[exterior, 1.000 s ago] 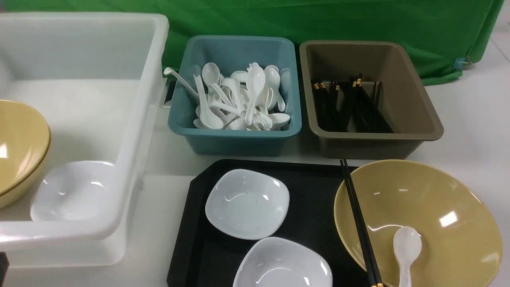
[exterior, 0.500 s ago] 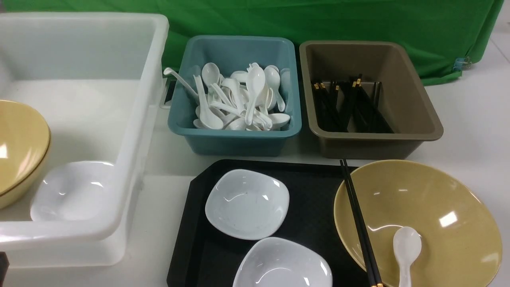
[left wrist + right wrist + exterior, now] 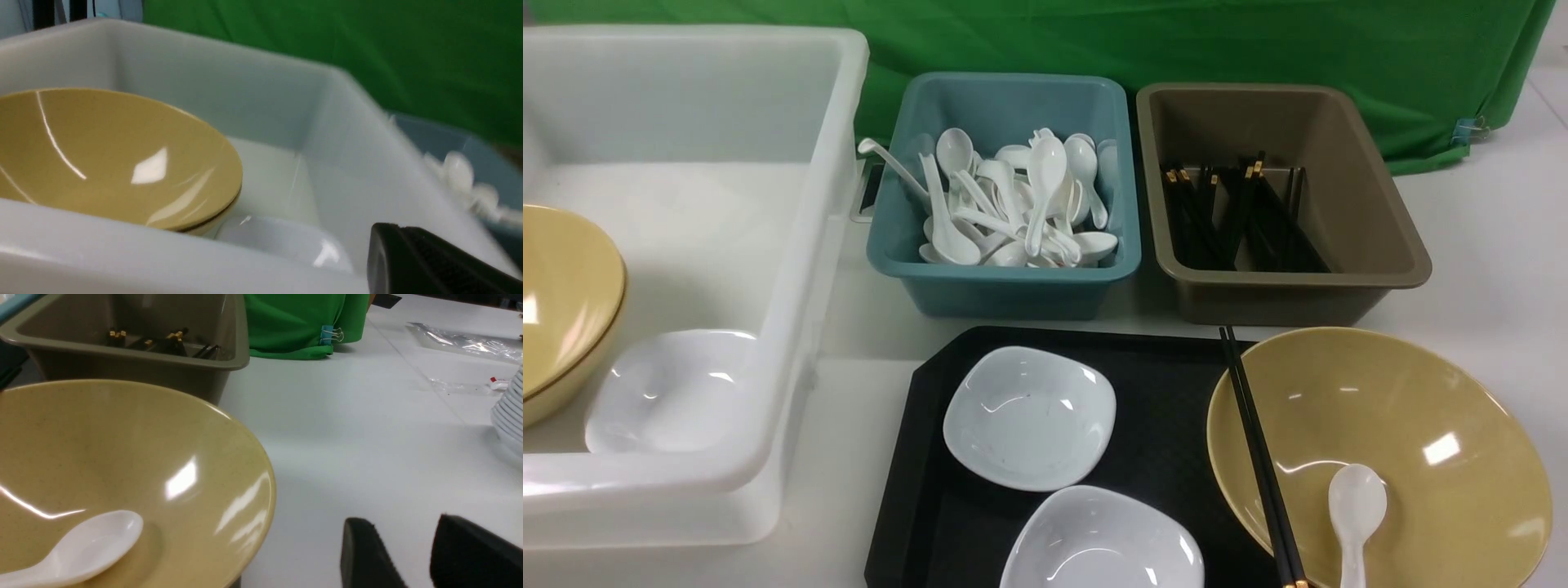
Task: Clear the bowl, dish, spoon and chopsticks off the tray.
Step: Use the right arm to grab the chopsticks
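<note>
Bowl (image 3: 1421, 392) holds spoon (image 3: 1357, 494) (front shows tray (image 3: 1168, 408)).

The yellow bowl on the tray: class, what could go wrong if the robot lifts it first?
1. The spoon lies loose inside the bowl; a tilt could tip it out.
2. The chopsticks rest across the bowl's rim, so lifting the bowl may send them rolling off the tray.
</note>
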### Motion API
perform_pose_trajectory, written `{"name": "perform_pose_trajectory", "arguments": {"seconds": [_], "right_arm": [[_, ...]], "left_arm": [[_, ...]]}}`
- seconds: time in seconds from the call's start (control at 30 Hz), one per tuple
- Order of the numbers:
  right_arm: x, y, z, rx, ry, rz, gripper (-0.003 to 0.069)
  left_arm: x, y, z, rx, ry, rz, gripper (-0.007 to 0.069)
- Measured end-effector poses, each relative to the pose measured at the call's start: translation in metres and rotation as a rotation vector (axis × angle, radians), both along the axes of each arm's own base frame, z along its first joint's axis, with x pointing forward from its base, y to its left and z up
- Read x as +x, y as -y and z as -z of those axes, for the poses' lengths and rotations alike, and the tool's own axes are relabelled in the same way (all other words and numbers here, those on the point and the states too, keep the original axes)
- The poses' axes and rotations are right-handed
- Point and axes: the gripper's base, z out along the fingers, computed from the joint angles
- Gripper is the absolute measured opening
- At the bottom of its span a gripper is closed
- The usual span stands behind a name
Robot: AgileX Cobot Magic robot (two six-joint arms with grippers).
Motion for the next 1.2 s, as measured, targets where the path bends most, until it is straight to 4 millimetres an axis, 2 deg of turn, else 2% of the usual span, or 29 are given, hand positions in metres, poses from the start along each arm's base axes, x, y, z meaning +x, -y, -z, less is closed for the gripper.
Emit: {"name": "perform_pose_trajectory", "arguments": {"seconds": [0.07, 0.2, 0.27, 0.3, 0.37, 0.4, 0.43, 0.47, 0.5, 0.53, 0.57, 0.6, 0.7, 0.8, 0.9, 0.93, 1.0, 1.03, 1.07, 1.1, 1.17, 1.2], "right_arm": [[0.000, 0.000, 0.000, 0.000, 0.000, 0.000, 0.0242], [0.000, 0.000, 0.000, 0.000, 0.000, 0.000, 0.0242], [0.000, -0.001, -0.002, 0.012, 0.026, -0.006, 0.0242], [0.000, -0.001, -0.002, 0.019, 0.026, -0.005, 0.0242], [0.001, -0.004, -0.015, 0.194, 0.171, -0.032, 0.0242], [0.001, -0.005, -0.021, 0.302, 0.240, -0.047, 0.0242], [0.001, -0.006, -0.023, 0.354, 0.264, -0.052, 0.0242], [0.000, -0.006, -0.029, 0.478, 0.334, -0.072, 0.0242], [-0.001, -0.007, -0.035, 0.592, 0.399, -0.097, 0.0242], [-0.002, -0.007, -0.036, 0.612, 0.406, -0.101, 0.0242], [-0.002, -0.007, -0.039, 0.645, 0.438, -0.115, 0.0242], [-0.003, -0.007, -0.042, 0.660, 0.467, -0.127, 0.0242], [-0.004, -0.007, -0.044, 0.665, 0.492, -0.138, 0.0242], [-0.005, -0.007, -0.048, 0.663, 0.531, -0.154, 0.0242], [-0.006, -0.008, -0.054, 0.658, 0.509, -0.158, 0.0208], [-0.006, -0.008, -0.058, 0.653, 0.490, -0.157, 0.0188], [-0.005, -0.009, -0.084, 0.580, 0.362, -0.152, 0.0070], [-0.005, -0.010, -0.095, 0.541, 0.324, -0.157, 0.0044], [0.000, -0.012, -0.118, 0.452, 0.226, -0.177, 0.0018], [0.003, -0.013, -0.118, 0.438, 0.179, -0.171, 0.0016], [0.014, -0.018, -0.143, 0.345, 0.024, -0.204, 0.0008], [0.027, -0.026, -0.153, 0.265, -0.163, -0.241, 0.0008]], "left_arm": [[-0.001, -0.003, -0.007, -0.123, 0.087, -0.014, -0.0002], [-0.004, -0.008, -0.016, -0.222, 0.210, -0.039, -0.0002], [-0.010, -0.013, -0.028, -0.333, 0.377, -0.052, -0.0002], [-0.011, -0.013, -0.029, -0.341, 0.392, -0.051, -0.0002], [-0.019, -0.015, -0.044, -0.391, 0.569, -0.028, -0.0002], [-0.023, -0.014, -0.054, -0.406, 0.615, -0.002, -0.0002], [-0.024, -0.014, -0.056, -0.408, 0.621, 0.003, -0.0002], [-0.029, -0.011, -0.074, -0.405, 0.654, 0.039, -0.0002], [-0.034, -0.008, -0.091, -0.385, 0.659, 0.069, -0.0002], [-0.036, -0.007, -0.097, -0.372, 0.658, 0.077, -0.0002], [-0.039, -0.003, -0.112, -0.336, 0.633, 0.094, -0.0002], [-0.040, 0.000, -0.132, -0.285, 0.561, 0.104, -0.0002], [-0.035, 0.003, -0.164, -0.223, 0.373, 0.086, -0.0002], [-0.013, 0.003, -0.184, -0.121, 0.091, 0.048, -0.0002], [0.017, 0.005, -0.188, -0.041, -0.150, 0.069, -0.0002], [0.021, 0.006, -0.188, -0.022, -0.189, 0.083, -0.0002], [0.060, 0.011, -0.177, 0.034, -0.391, 0.174, -0.0002], [0.069, 0.013, -0.174, 0.045, -0.430, 0.200, -0.0002], [0.088, 0.017, -0.163, 0.069, -0.515, 0.276, -0.0002], [0.095, 0.018, -0.158, 0.072, -0.549, 0.297, -0.0002], [0.113, 0.024, -0.144, 0.085, -0.632, 0.396, -0.0002], [0.132, 0.030, -0.129, 0.087, -0.712, 0.496, -0.0002]]}}
